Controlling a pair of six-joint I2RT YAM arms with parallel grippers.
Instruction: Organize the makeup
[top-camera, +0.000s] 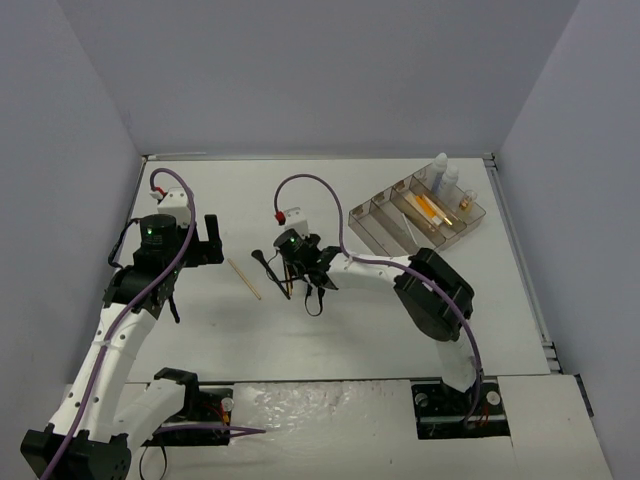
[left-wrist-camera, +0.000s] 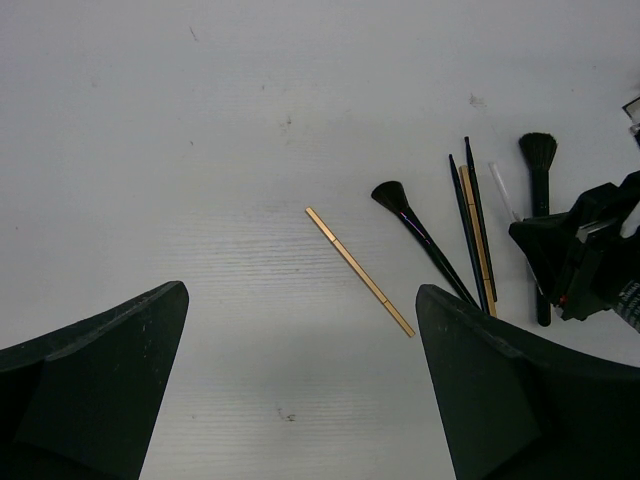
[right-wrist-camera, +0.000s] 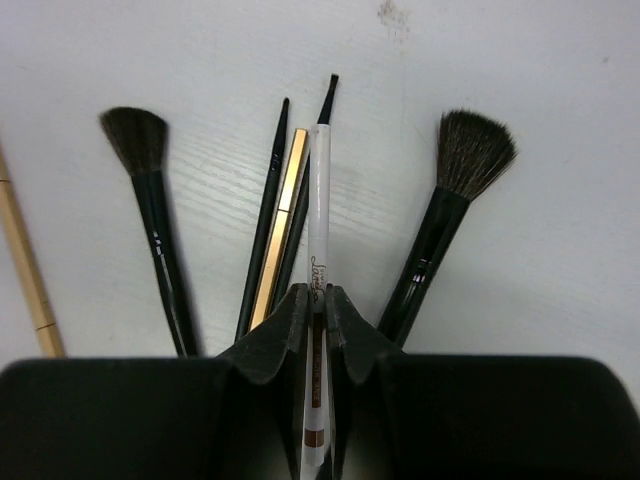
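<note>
My right gripper (right-wrist-camera: 317, 298) is shut on a thin white pencil (right-wrist-camera: 319, 190) that lies among the brushes in the middle of the table (top-camera: 300, 268). Beside it are two black fluffy brushes (right-wrist-camera: 152, 215) (right-wrist-camera: 440, 220), thin black brushes (right-wrist-camera: 266, 215) and a gold stick (right-wrist-camera: 281, 225). A tan stick (top-camera: 243, 278) lies alone to the left; it also shows in the left wrist view (left-wrist-camera: 360, 272). My left gripper (left-wrist-camera: 300, 295) is open and empty, above the table left of that stick (top-camera: 212, 240). Two white bottles (top-camera: 443, 174) and an orange tube (top-camera: 430, 207) sit in the tray.
The clear divided tray (top-camera: 385, 225) stands at the back right, near the table's right edge. The right arm's black gripper (left-wrist-camera: 580, 255) shows at the right of the left wrist view, over the brushes (left-wrist-camera: 420, 237). Grey walls surround the table.
</note>
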